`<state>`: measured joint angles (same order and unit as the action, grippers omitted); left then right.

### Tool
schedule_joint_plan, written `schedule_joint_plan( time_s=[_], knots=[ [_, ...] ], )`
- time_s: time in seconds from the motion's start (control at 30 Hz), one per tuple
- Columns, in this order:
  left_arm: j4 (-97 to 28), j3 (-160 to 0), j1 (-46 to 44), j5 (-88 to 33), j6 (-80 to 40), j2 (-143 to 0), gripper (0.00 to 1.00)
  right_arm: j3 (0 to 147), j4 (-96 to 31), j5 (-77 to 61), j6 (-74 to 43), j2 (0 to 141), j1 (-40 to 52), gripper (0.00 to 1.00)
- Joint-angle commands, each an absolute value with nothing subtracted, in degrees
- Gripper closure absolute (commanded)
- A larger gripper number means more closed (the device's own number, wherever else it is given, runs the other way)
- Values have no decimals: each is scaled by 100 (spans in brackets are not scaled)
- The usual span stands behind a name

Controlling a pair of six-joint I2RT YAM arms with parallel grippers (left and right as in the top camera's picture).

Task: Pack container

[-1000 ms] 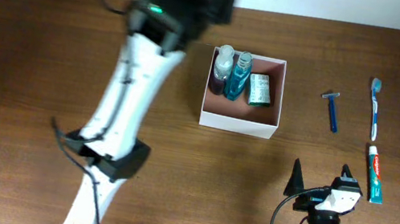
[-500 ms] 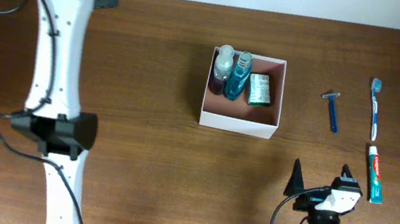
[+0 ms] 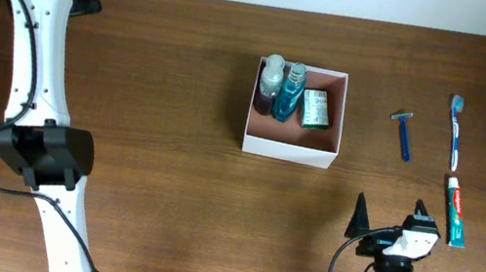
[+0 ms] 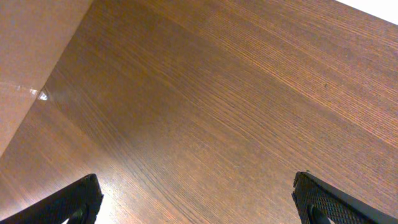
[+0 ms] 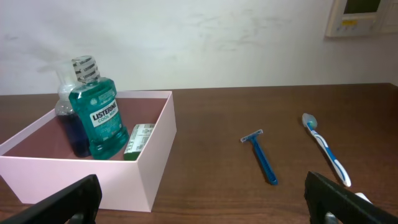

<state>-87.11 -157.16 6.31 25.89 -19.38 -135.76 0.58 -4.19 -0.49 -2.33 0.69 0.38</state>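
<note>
Container (image 3: 289, 150): just above the middle of the overhead frame, on the tabletop (image 3: 171, 94); white walls, reddish-brown inside.
Contents: teal mouthwash bottle (image 3: 291, 93) upright, darker bottle (image 3: 270, 83) touching its left side, small green box (image 3: 316, 110) at its right, all in the upper half.
Razor (image 3: 404, 135): right of the container, well apart from it.
Toothbrush (image 3: 456, 130): upper right, near the razor.
Toothpaste tube (image 3: 454, 211): just below the toothbrush.
Left end effector (image 4: 196, 205): spread wide over bare wood.
Right end effector (image 5: 199, 205): lower right overhead, spread wide, facing container and razor.
</note>
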Motion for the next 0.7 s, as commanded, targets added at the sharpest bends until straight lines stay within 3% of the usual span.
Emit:
schedule_joint_plan(
  time_s=[0.0, 0.37, 0.53, 0.67],
  knots=[
    [-8685, -15677, 655, 2528, -2014, -13605, 1, 32, -447, -104, -191, 21, -8, 1],
    [-8685, -15677, 655, 2528, -2014, -13605, 1, 32, -235, -97, -193, 21, -8, 1],
    [-8685, -15677, 655, 2528, -2014, -13605, 1, 32, -106, -768, -198, 21, -5, 1],
    [-8683, -15677, 655, 2528, -2014, -13605, 1, 32, 589, -886, -193, 21, -8, 1]
  ],
)
